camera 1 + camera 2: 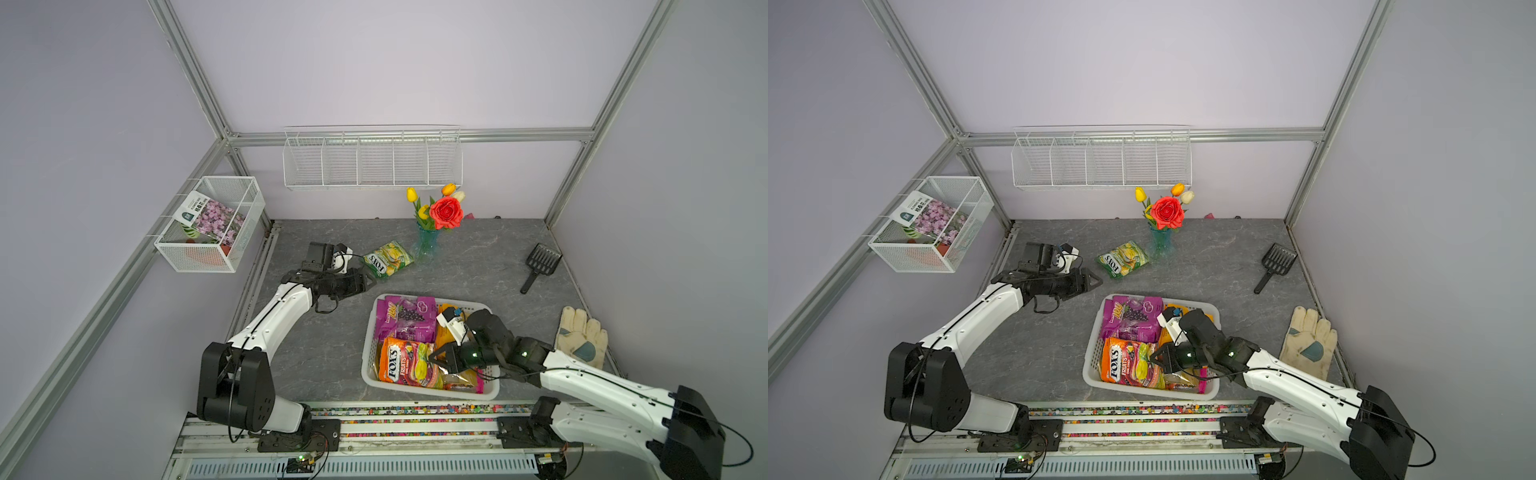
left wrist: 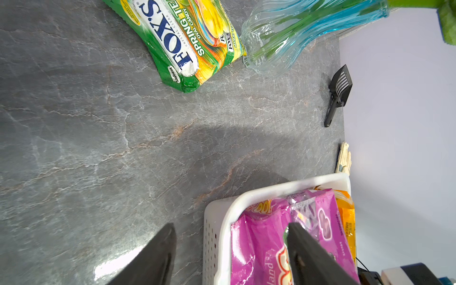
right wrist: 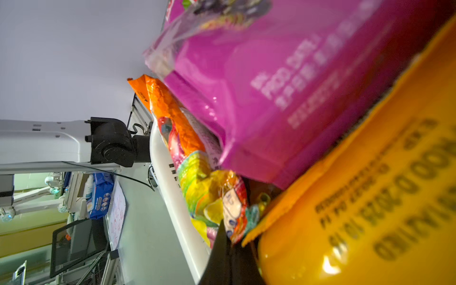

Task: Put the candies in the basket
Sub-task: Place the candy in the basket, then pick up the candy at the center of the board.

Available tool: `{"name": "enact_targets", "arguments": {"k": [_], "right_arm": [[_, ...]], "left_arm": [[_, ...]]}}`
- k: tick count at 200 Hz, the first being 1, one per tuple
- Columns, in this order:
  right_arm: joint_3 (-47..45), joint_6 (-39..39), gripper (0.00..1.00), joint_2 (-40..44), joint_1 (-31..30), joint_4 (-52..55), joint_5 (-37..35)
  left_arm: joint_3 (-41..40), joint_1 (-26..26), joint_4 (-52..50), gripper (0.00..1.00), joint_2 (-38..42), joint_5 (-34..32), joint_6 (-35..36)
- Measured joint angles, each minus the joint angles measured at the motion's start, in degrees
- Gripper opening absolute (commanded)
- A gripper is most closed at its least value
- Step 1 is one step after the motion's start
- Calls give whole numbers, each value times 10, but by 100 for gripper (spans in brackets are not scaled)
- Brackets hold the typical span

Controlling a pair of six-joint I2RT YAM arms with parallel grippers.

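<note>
A green FOX'S candy bag (image 1: pixel 387 258) (image 2: pixel 182 42) lies on the grey table beside the vase. The white basket (image 1: pixel 369 353) (image 2: pixel 222 209) holds a purple grape bag (image 1: pixel 405 318), an orange FOX'S bag (image 1: pixel 405 361) (image 3: pixel 197 185), an orange bag (image 1: pixel 446 309) (image 3: pixel 370 197) and a gold bag (image 1: pixel 461 380). My left gripper (image 1: pixel 372 280) (image 2: pixel 230 225) hangs open and empty between the green bag and the basket's far-left corner. Inside the basket, my right gripper (image 1: pixel 435 358) (image 3: pixel 223 229) is shut, its tip against the orange FOX'S bag's edge.
A blue glass vase of flowers (image 1: pixel 426 245) stands behind the green bag, touching it. A black scoop (image 1: pixel 540 266) and a work glove (image 1: pixel 582 336) lie at the right. A wire cube basket (image 1: pixel 210 224) and a long wire rack (image 1: pixel 372 160) hang on the walls.
</note>
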State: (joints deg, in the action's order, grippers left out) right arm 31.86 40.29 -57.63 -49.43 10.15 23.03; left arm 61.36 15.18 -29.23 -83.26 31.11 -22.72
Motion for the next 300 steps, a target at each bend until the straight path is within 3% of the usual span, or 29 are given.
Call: {"name": "enact_targets", "arguments": {"k": [55,102,161,182,241,266,300], "right_arm": [[-12,-43,0,-6,-1,-59,36],[-8,-59,0,14,-5,-62,-14],[13,-77,30,8,-5,-57,-25],[4,-74,32,52,-5,-48,-40],[45,-120,38,113,-5,34,-111],[125,-166,43,110,-5,84,-172],[200,-220,43,88,8,106,-242]], "left_arm": [[0,0,0,71,0,0,5],[0,0,2,69,3,0,10],[18,0,-5,71,3,-30,5],[56,0,-5,72,-6,-65,-15],[161,0,30,65,-155,-124,-94],[193,-2,41,53,-221,-149,-122],[209,-27,102,42,-289,-122,-151]]}}
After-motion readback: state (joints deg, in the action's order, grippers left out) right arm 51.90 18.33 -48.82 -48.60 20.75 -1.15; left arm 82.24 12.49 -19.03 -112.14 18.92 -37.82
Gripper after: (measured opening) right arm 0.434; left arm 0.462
